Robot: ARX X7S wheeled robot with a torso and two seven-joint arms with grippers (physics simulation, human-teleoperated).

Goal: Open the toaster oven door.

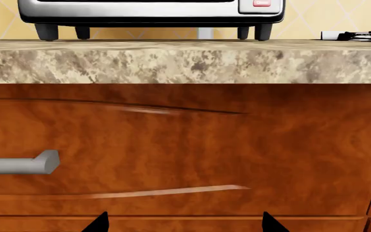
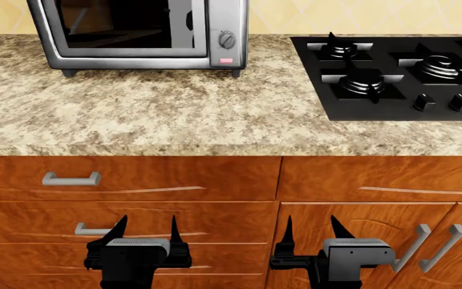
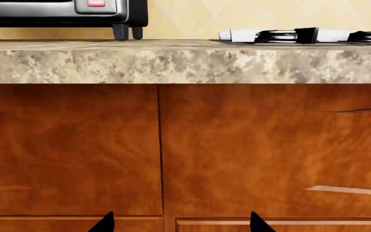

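Observation:
The toaster oven [image 2: 139, 33] stands at the back left of the granite counter, brushed steel, with a round knob [image 2: 227, 40] and a small red button [image 2: 226, 61] on its right panel. Its door [image 2: 118, 27] with dark glass is shut; the bar handle is out of view above the frame. Its underside and feet show in the left wrist view [image 1: 150, 14] and the right wrist view [image 3: 63, 14]. My left gripper [image 2: 146, 232] and right gripper [image 2: 311, 232] are both open and empty, low in front of the wooden drawers, far below the oven.
A black gas cooktop [image 2: 391, 72] fills the counter's right side. The granite counter edge [image 2: 215, 147] overhangs wooden drawer fronts with silver handles [image 2: 71, 179], and cabinet doors with handles [image 2: 432, 247] stand at the right.

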